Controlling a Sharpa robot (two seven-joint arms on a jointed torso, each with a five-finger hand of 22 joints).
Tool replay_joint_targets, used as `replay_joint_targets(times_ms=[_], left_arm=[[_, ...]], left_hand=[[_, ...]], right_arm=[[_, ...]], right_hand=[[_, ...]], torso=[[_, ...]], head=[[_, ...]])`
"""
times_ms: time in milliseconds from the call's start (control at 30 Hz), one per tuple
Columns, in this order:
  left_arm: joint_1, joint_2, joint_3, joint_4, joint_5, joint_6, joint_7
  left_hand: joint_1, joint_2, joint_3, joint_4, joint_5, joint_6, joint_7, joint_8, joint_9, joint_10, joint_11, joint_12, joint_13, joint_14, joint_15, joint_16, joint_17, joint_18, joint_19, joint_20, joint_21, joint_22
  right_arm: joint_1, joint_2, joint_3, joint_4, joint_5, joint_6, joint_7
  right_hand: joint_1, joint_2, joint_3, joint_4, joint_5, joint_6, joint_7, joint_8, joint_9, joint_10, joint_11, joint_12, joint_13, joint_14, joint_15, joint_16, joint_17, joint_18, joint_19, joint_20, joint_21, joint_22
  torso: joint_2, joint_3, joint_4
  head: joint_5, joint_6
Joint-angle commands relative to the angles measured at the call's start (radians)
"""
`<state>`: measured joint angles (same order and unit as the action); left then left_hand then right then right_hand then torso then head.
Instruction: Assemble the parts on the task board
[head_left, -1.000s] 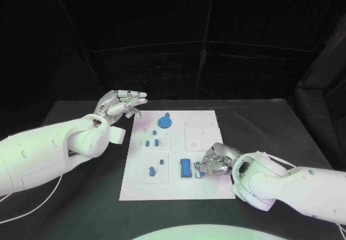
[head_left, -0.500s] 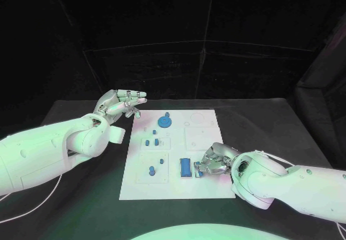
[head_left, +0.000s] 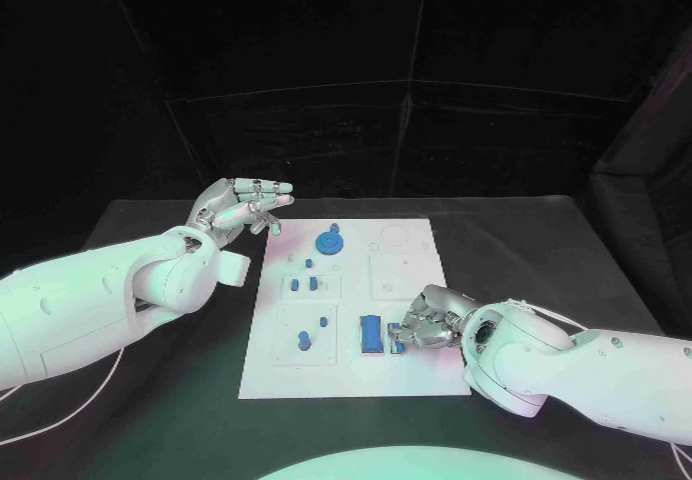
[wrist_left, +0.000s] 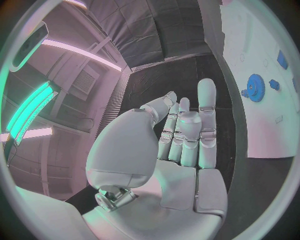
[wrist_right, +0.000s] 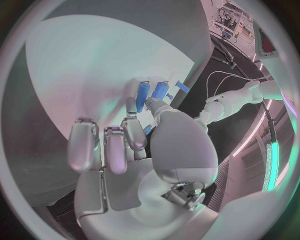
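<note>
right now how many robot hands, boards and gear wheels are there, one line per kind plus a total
robot hands: 2 (left robot hand, right robot hand)
white task board: 1
blue gear: 1
total: 4

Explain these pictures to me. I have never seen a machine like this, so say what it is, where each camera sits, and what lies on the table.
This is a robot with two white arms ending in silver hands. One picture looks down from its head; the round ones come from cameras at each wrist. On the black table lies a white task board carrying small blue parts, among them a blue gear. The left hand is raised beside the board, holding nothing. The right hand hovers over the board, fingers at a blue rectangular block; whether it grips it is unclear.
</note>
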<state>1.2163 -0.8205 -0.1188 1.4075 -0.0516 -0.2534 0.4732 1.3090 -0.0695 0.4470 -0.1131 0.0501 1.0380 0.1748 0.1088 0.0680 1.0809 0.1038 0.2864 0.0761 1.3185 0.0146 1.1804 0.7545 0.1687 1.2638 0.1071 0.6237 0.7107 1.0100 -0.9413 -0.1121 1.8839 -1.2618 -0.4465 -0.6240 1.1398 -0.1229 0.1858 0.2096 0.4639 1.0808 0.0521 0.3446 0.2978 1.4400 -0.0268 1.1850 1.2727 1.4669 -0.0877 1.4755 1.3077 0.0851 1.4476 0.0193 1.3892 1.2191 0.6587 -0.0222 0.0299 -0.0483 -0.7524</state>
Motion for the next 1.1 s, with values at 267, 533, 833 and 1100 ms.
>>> replay_joint_targets(times_ms=[267, 533, 833, 1100], left_arm=[[0.001, 0.0, 0.001, 0.002, 0.002, 0.01, 0.003], [0.001, 0.0, 0.001, 0.001, 0.002, 0.011, 0.003], [0.001, -0.001, 0.001, 0.0, 0.002, 0.012, 0.002], [0.001, 0.001, 0.001, -0.003, 0.002, 0.013, 0.002]], left_hand=[[-0.003, 0.01, -0.007, 0.001, -0.001, -0.005, 0.003, 0.003, 0.0, -0.006, -0.002, 0.006, 0.0, -0.007, -0.002, -0.003, -0.001, 0.013, -0.001, 0.002, -0.006, -0.001], [-0.003, 0.01, -0.007, 0.001, -0.001, -0.005, 0.003, 0.003, 0.0, -0.006, -0.002, 0.006, 0.0, -0.007, -0.002, -0.003, -0.001, 0.013, -0.001, 0.002, -0.006, -0.001], [-0.005, 0.01, -0.008, 0.002, -0.001, -0.005, 0.003, 0.004, 0.0, -0.006, -0.002, 0.007, 0.0, -0.008, -0.002, -0.003, -0.002, 0.013, -0.001, 0.002, -0.006, -0.001], [-0.005, 0.01, -0.008, 0.002, -0.001, -0.005, 0.003, 0.004, 0.0, -0.006, -0.002, 0.007, 0.0, -0.008, -0.002, -0.003, -0.002, 0.013, -0.001, 0.002, -0.006, -0.001]], right_arm=[[0.001, 0.002, 0.0, 0.0, -0.007, 0.003, 0.007], [0.001, -0.003, 0.0, 0.005, -0.007, -0.005, 0.017], [0.001, -0.042, 0.0, 0.031, 0.0, 0.042, 0.103], [0.001, -0.071, 0.0, 0.04, 0.002, 0.083, 0.133]], right_hand=[[-0.041, 0.007, -0.123, 0.056, -0.248, 0.002, -0.002, 0.004, 0.01, 0.004, 0.001, 0.004, 0.004, 0.066, -0.003, -0.002, 0.056, -0.017, 0.003, 0.0, 0.001, 0.001], [-0.037, 0.012, -0.16, 0.073, -0.284, 0.0, -0.002, 0.004, 0.013, 0.004, 0.001, 0.005, 0.005, 0.066, -0.003, -0.002, 0.056, -0.017, 0.003, 0.0, 0.0, 0.001], [0.042, 0.031, -0.191, 0.045, -0.247, -0.008, 0.001, 0.002, 0.018, 0.0, 0.004, -0.001, 0.003, 0.066, -0.001, -0.004, 0.055, -0.016, 0.001, 0.001, -0.003, -0.003], [0.057, 0.033, -0.202, 0.038, -0.247, -0.008, 0.002, 0.001, 0.019, -0.001, 0.004, 0.0, 0.004, 0.066, -0.001, -0.003, 0.055, -0.016, 0.001, 0.002, -0.002, 0.0]], torso=[[0.001, 0.0001, 0.0004], [0.0, 0.0003, -0.0008], [-0.001, 0.0004, -0.0006], [-0.001, 0.0002, -0.0002]], head=[[-0.001, 0.001], [-0.002, 0.001], [-0.003, 0.001], [-0.005, 0.004]])
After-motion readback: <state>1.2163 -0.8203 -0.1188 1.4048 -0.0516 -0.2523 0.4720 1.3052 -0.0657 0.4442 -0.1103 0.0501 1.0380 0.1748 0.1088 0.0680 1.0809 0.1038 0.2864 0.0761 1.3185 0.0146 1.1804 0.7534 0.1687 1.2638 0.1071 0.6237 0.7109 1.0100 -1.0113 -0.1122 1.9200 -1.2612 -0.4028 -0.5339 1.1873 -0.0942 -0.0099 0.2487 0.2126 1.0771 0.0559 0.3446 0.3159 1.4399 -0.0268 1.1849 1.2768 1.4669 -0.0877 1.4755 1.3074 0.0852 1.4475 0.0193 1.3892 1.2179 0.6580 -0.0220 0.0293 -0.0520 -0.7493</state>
